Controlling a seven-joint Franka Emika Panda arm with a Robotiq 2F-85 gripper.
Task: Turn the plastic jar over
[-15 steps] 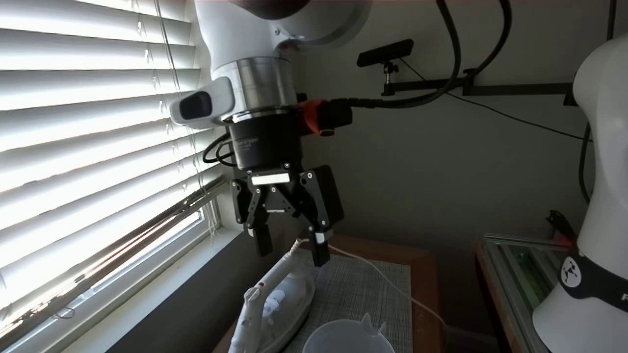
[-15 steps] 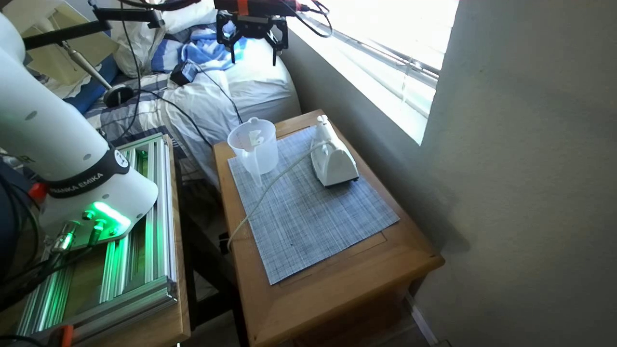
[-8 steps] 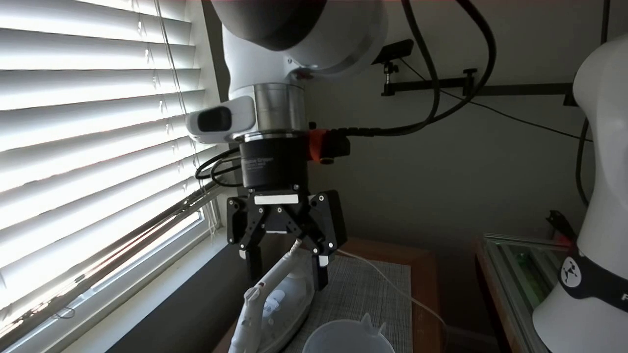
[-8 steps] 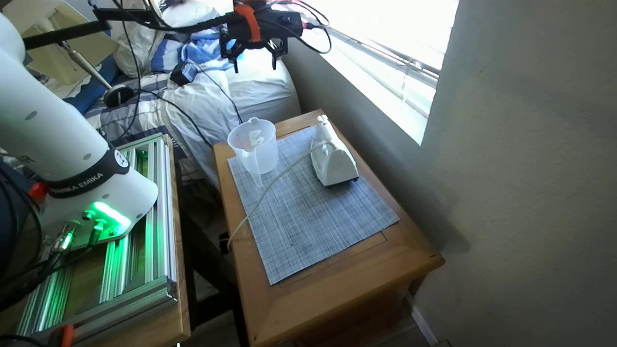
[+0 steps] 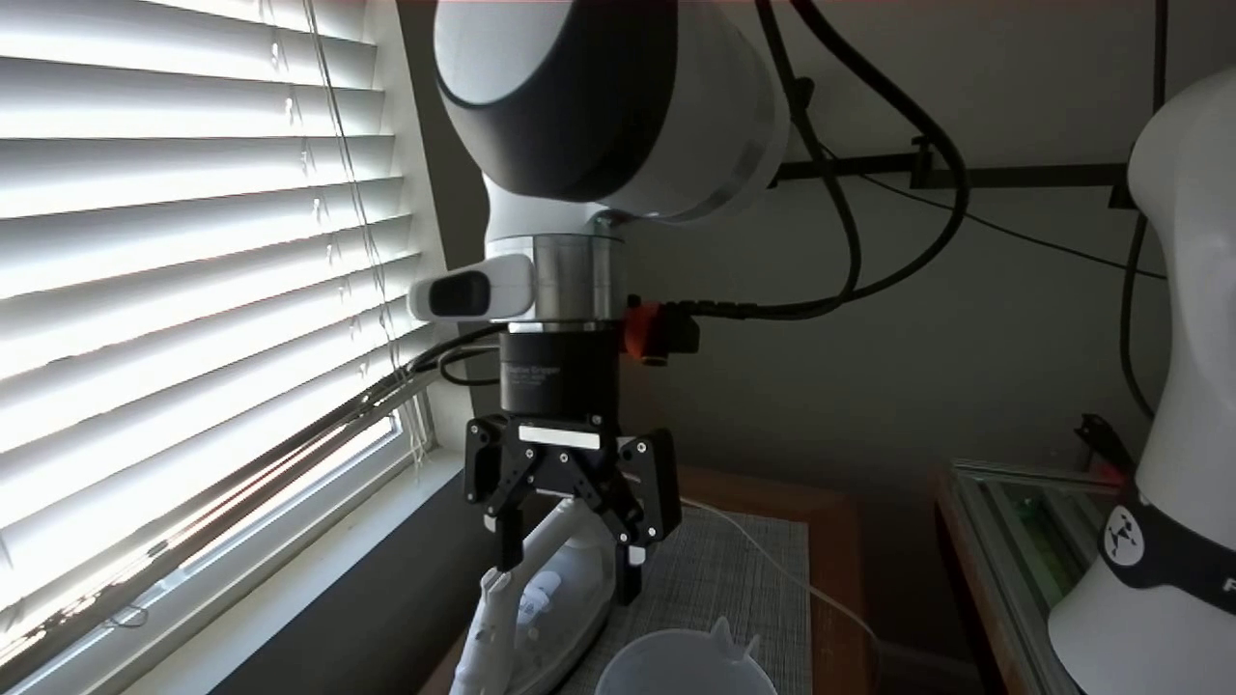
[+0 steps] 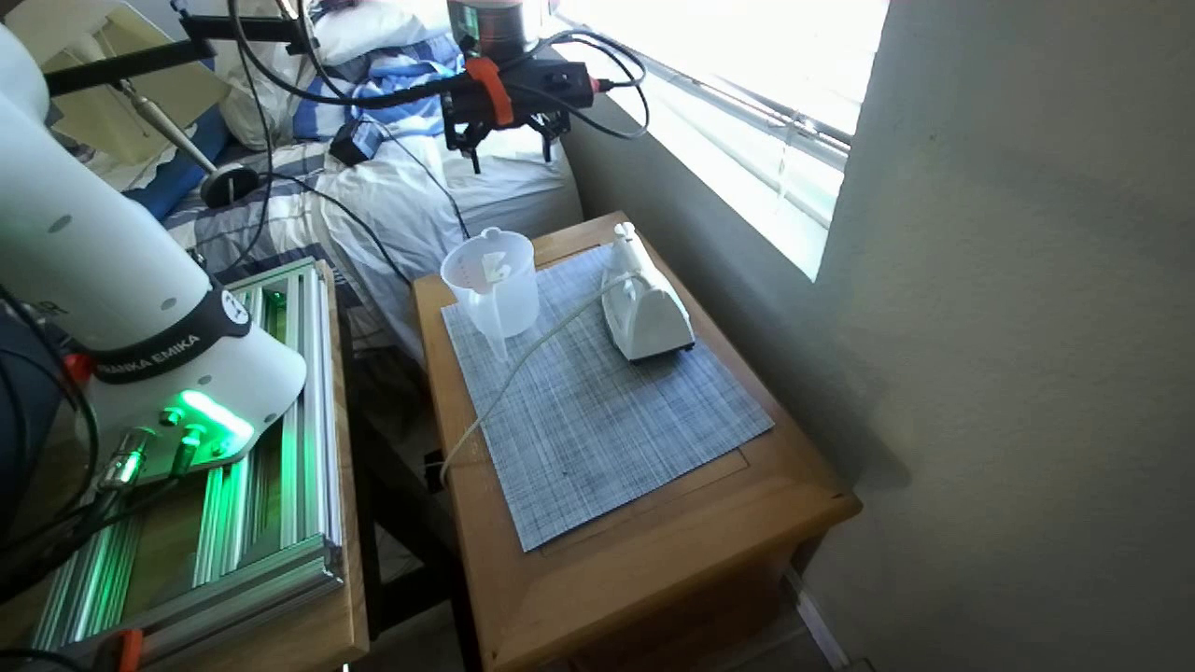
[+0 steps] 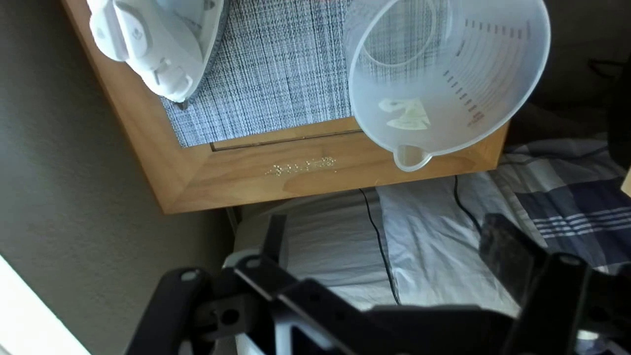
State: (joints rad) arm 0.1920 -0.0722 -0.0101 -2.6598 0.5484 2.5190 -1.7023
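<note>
Your tool (image 6: 513, 162) hangs spread and empty. In an exterior view the plastic jar (image 6: 509, 297) stands mouth-up at the far left of the tabletop (image 6: 653, 541), left of the iron (image 6: 653, 322). No turning looks done; you likely have grasping, inverting and setting down left.

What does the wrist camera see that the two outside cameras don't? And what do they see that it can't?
Only the wrist view shows the gold-coloured specks on the wooden table. Only the exterior views show the robot's white base and a pale cord. All the views share the open gripper, the upright plastic jar, the white iron and the grey mat.
</note>
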